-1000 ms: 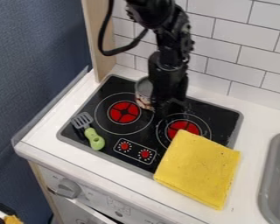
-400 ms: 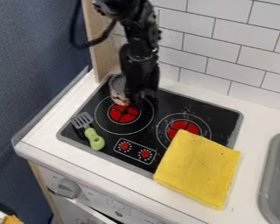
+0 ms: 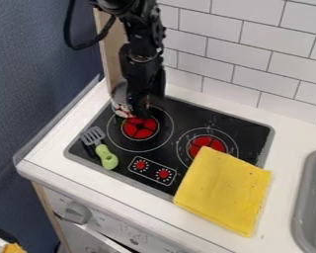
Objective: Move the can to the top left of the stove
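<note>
Since the earlier frame, the gripper (image 3: pixel 140 107) and the can (image 3: pixel 120 102) have both shifted a little toward the view's left, over the back left of the stove (image 3: pixel 234 122); the cloth and the spatula have stayed put. The can is immediately beside the gripper on its left, partly hidden behind it, near the stove's back left corner. I cannot tell whether the gripper grasps the can or only rests against it. The arm (image 3: pixel 139 49) comes down to the gripper from the top edge, with a black cable (image 3: pixel 68 27) looping out above and to the left. Just below the gripper lies the left burner (image 3: pixel 139 128), red within a white ring; the right burner (image 3: pixel 207 142) is farther to the right and lower. Below and left of the gripper is the spatula (image 3: pixel 106 156), its green handle pointing toward the front. The yellow cloth (image 3: pixel 223 190) lies below and right of the gripper, overlapping the stove's front right part and the counter (image 3: pixel 150 211). The sink (image 3: pixel 310 197) is well off to the right. Behind the gripper stand the wooden panel (image 3: pixel 110 54) and the white tiles (image 3: pixel 266 44).
</note>
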Robot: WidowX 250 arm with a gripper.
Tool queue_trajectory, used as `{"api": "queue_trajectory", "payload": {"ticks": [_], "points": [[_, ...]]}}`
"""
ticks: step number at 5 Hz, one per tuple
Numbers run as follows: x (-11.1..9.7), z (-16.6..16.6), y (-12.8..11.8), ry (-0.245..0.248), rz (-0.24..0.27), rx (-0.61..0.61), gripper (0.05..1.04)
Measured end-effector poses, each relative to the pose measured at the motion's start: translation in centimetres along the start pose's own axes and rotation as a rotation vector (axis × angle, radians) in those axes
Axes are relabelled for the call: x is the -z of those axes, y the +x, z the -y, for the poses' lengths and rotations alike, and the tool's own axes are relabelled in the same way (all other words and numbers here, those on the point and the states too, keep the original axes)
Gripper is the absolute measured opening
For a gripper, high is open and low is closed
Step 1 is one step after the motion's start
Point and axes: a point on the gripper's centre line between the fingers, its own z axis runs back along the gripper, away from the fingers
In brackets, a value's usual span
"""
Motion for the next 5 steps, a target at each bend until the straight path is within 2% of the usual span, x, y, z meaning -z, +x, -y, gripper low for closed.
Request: {"api": "queue_trajectory", "payload": {"ticks": [1,4,5], "points": [[-0.3,-0.2,0.1,0.014,-0.013,-0.003,1.000],[-8.8,1.7,-2.1,-0.085,0.009,0.091,0.999],[-8.8,1.7,-2.1,-0.084,0.009,0.091,1.000]]}}
